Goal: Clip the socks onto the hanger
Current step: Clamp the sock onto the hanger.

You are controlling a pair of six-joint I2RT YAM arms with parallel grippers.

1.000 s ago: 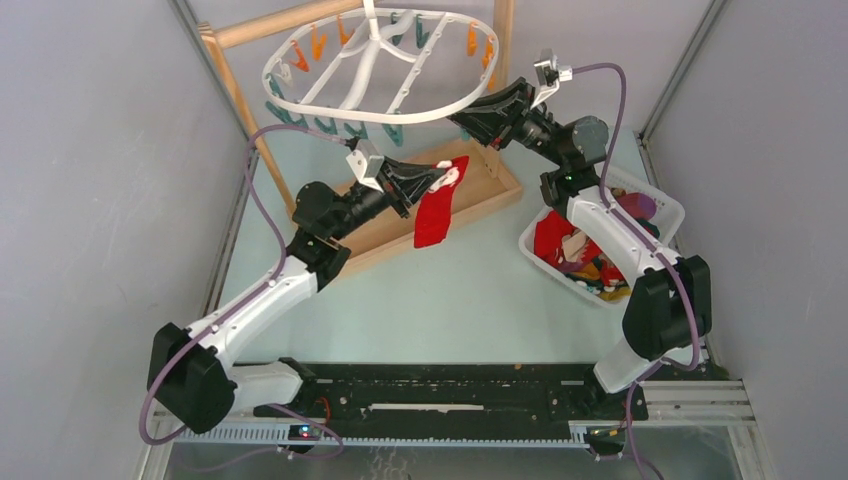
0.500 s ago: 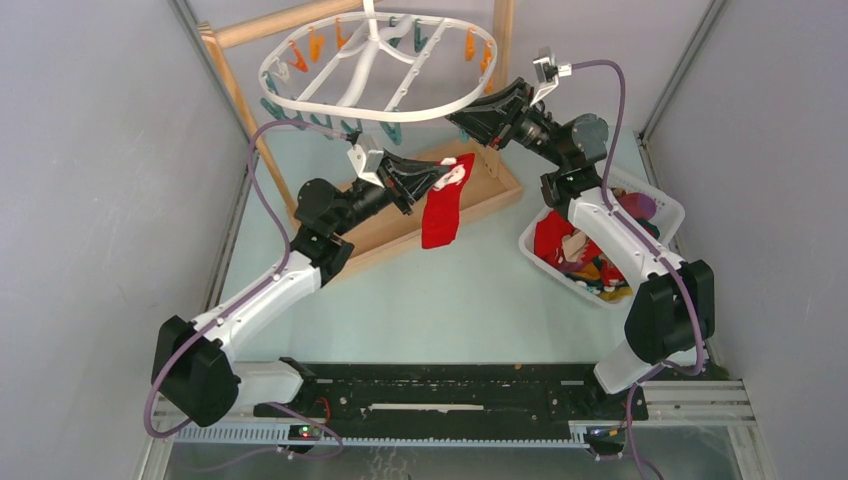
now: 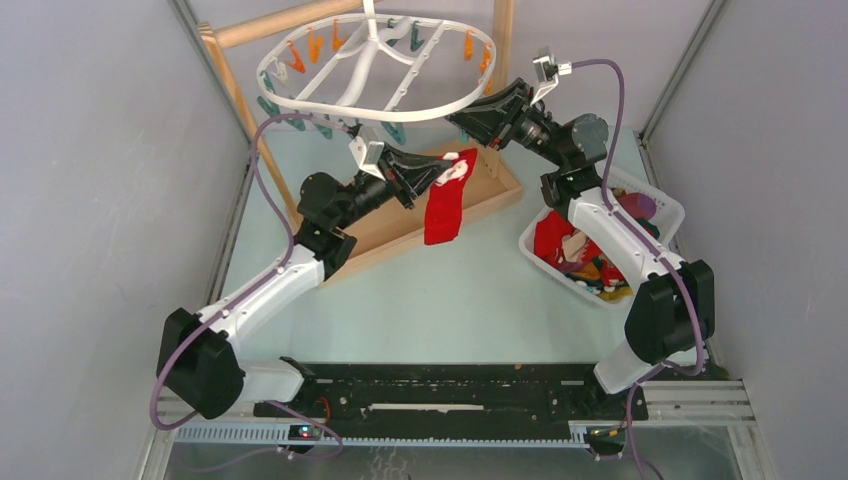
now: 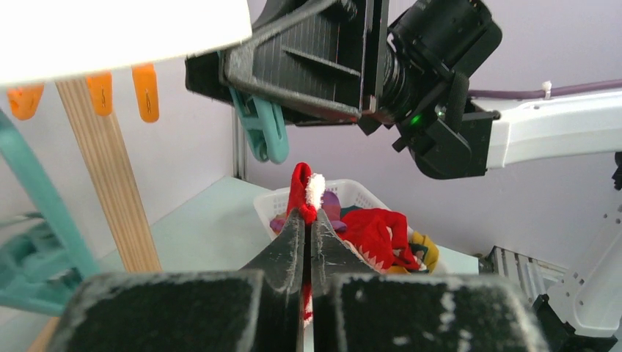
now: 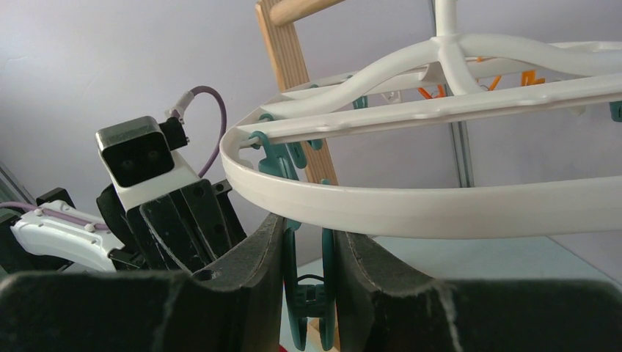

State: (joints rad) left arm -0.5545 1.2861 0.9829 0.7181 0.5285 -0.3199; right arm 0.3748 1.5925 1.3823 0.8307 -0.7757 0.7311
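Note:
A red sock (image 3: 443, 212) with a white cuff hangs from my left gripper (image 3: 452, 172), which is shut on its top edge just below the near rim of the white oval hanger (image 3: 440, 108). In the left wrist view the sock's cuff (image 4: 299, 185) pokes up between the closed fingers of the left gripper (image 4: 308, 220). My right gripper (image 3: 466, 118) reaches under the same rim (image 5: 440, 209). The right gripper (image 5: 308, 232) is shut on a teal clothespin (image 5: 290, 295) that dangles from the rim. That clothespin (image 4: 268, 132) hangs right above the cuff.
A white basket (image 3: 655, 203) at the right holds more socks (image 3: 560, 240) in red, purple and yellow. The hanger hangs from a wooden stand (image 3: 235, 95) with a tray base (image 3: 492, 188). Orange and teal clothespins (image 3: 312, 45) ring the hanger's rim. Grey walls close in both sides.
My left arm has moved the red sock only very slightly. The right gripper has stayed on the clothespin.

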